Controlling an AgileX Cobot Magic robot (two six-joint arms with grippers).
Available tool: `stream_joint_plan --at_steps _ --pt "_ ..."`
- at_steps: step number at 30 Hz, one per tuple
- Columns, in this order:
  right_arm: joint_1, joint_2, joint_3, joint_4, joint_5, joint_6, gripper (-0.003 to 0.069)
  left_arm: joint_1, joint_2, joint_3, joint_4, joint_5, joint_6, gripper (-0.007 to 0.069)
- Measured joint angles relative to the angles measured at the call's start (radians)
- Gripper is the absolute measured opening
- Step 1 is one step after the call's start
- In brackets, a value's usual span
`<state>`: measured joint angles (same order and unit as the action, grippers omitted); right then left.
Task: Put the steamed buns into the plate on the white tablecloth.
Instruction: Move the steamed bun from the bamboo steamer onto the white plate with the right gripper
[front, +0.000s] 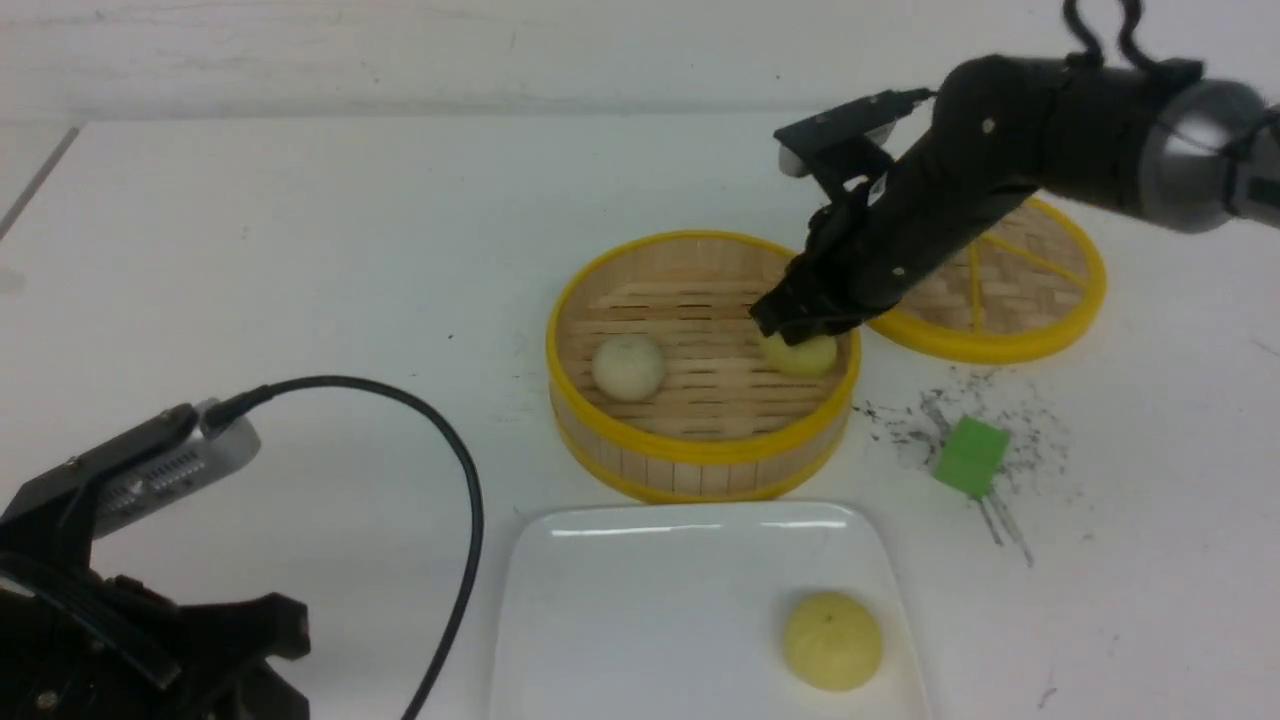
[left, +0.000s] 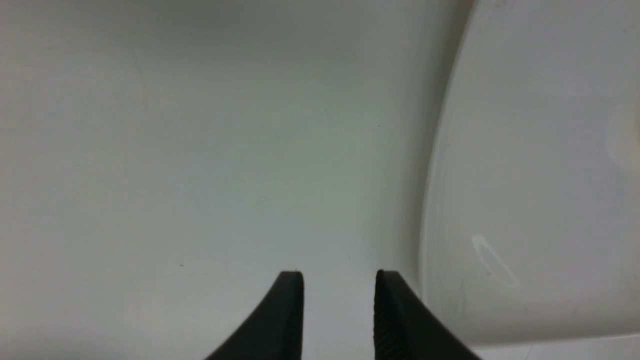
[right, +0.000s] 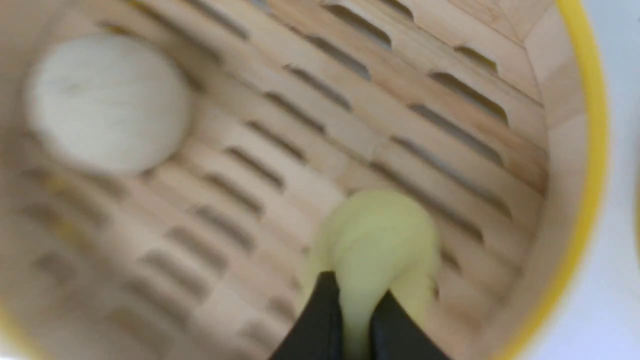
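Note:
One pale yellow steamed bun lies on the white square plate, near its right side. Inside the bamboo steamer basket sit an off-white bun and another pale yellow bun. My right gripper reaches down into the basket and is shut on that yellow bun, which bulges between the fingers; the bun is still low in the basket. My left gripper hovers open and empty over the white tablecloth, just beside the plate's left rim.
The round woven lid lies behind the right arm. A green cube sits right of the basket among dark scuff marks. The left arm's black cable loops over the cloth left of the plate.

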<state>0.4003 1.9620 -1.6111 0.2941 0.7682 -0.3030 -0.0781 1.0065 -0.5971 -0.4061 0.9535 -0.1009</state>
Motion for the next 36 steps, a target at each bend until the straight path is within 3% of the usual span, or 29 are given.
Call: stream_joint_plan --at_steps 6,9,13,16,21,24,28,29,33,36 --pt "0.003 -0.292 0.025 0.096 0.383 0.051 0.0016 0.0 0.0 0.0 0.002 0.0 0.0 0.0235" --pt "0.024 -0.375 0.113 0.174 0.436 0.072 0.0018 0.0 0.0 0.0 0.002 0.0 0.0 0.0237" --pt "0.108 -0.45 0.323 0.242 0.365 0.073 0.0021 0.0 0.0 0.0 0.002 -0.003 0.0 0.0238" --pt "0.207 -0.46 0.51 0.258 0.218 0.076 0.0025 0.0 0.0 0.0 0.003 -0.018 0.0 0.0241" --pt "0.331 -0.411 0.682 0.267 -0.046 0.077 0.0044 0.0 0.0 0.0 0.016 -0.03 0.0 0.0241" --pt "0.356 -0.38 0.704 0.27 -0.117 0.079 0.0064 0.0 0.0 0.0 0.02 -0.036 0.0 0.0241" --pt "0.374 -0.327 0.707 0.28 -0.208 0.081 0.0192 0.0 0.0 0.0 0.023 -0.064 0.0 0.0241" --pt "0.374 -0.327 0.707 0.282 -0.212 0.081 0.0207 0.0 0.0 0.0 0.023 -0.066 0.0 0.0241" --pt "0.374 -0.335 0.705 0.274 -0.217 0.084 0.0382 0.0 0.001 0.0 0.034 -0.088 0.0 0.0242" --pt "0.363 -0.364 0.683 0.227 -0.188 0.084 0.0449 0.0 0.002 0.0 0.034 -0.096 0.0 0.0242"
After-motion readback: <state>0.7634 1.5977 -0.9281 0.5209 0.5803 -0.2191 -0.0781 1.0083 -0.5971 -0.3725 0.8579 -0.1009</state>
